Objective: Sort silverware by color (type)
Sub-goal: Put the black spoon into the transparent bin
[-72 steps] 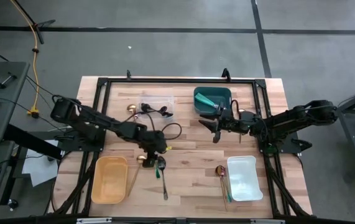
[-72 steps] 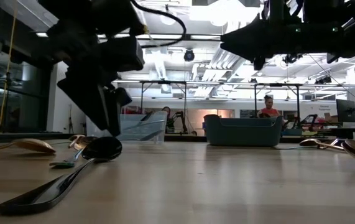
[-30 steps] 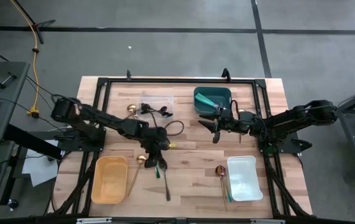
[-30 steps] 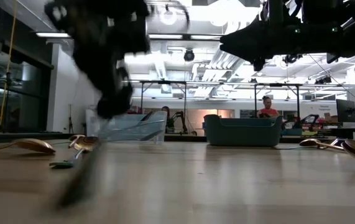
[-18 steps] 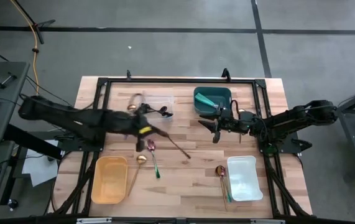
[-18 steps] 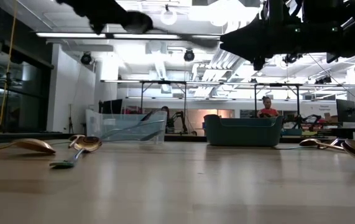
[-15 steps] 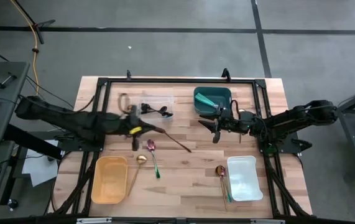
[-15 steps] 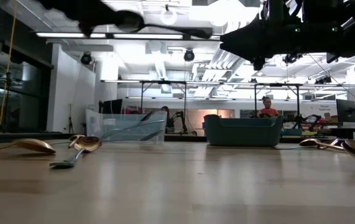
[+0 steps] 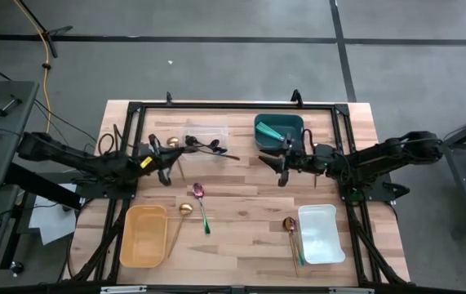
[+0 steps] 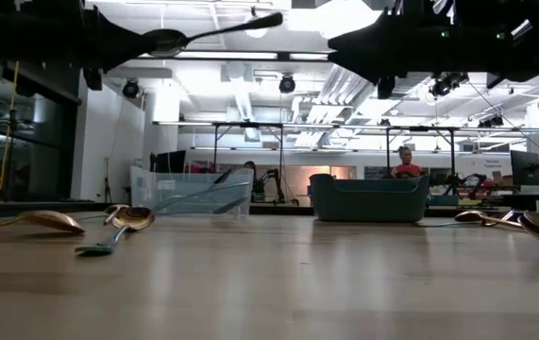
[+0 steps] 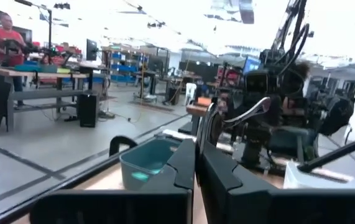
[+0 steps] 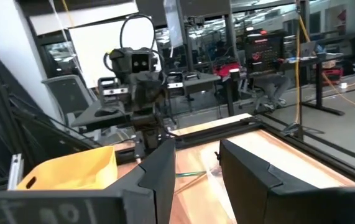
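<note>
Left tool [image 9: 167, 170] is lifted clear of the counter [image 9: 249, 204], near the clear container [image 9: 206, 132]. Its fingers [image 11: 186, 167] are pressed together on a black spoon [image 10: 170, 39], which sticks out high in the air, bowl nearest the grip. Right tool [image 9: 280, 167] hangs over the counter just in front of the teal container [image 9: 278, 129], its fingers [image 12: 158, 165] standing apart with nothing between them.

A yellow container [image 9: 144, 235] and a white container [image 9: 318, 233] sit at the near corners. More black pieces lie in the clear container, and teal ones in the teal container.

Loose on the wood:
- A gold spoon [image 9: 184, 212] lies beside the yellow container.
- A spoon with a pinkish bowl and green handle [image 9: 201, 204] lies just right of it.
- A few slim pieces [image 9: 292, 233] lie by the white container.
- Another gold spoon [image 9: 171, 142] lies beside the clear container.
</note>
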Robot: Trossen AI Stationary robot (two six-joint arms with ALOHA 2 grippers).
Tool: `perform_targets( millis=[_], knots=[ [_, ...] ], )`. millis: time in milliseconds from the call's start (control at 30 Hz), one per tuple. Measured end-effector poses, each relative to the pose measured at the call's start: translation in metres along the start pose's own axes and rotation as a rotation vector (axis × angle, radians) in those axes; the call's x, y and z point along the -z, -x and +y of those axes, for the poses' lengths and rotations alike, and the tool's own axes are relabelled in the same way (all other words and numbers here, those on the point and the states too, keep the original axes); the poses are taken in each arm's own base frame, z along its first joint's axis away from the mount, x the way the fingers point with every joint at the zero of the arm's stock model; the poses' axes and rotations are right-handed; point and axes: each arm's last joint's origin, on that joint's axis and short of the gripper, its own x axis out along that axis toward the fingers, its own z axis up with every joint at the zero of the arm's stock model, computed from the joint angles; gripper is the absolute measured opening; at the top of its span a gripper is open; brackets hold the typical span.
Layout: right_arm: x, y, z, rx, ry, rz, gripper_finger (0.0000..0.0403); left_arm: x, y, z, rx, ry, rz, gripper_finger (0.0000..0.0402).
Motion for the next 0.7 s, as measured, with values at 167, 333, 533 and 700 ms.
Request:
perform_targets(
  millis=[167,333,533,700],
  knots=[
    [0.004,-0.009,0.002,-0.021,0.002,0.023,0.0122,0.0,0.0,0.001,-0.007,0.0,-0.003,0.0],
    [0.008,-0.03,0.004,-0.018,0.025,0.045,0.0122,0.0,0.0,0.002,-0.038,-0.014,0.0,0.0],
    [0.009,-0.061,0.013,-0.014,0.128,0.048,0.0122,0.004,0.0,0.004,-0.119,-0.058,0.039,0.0],
    [0.009,-0.079,0.024,0.067,0.235,0.102,0.0122,0.007,0.0,0.005,-0.138,-0.071,0.059,0.0]
  ],
)
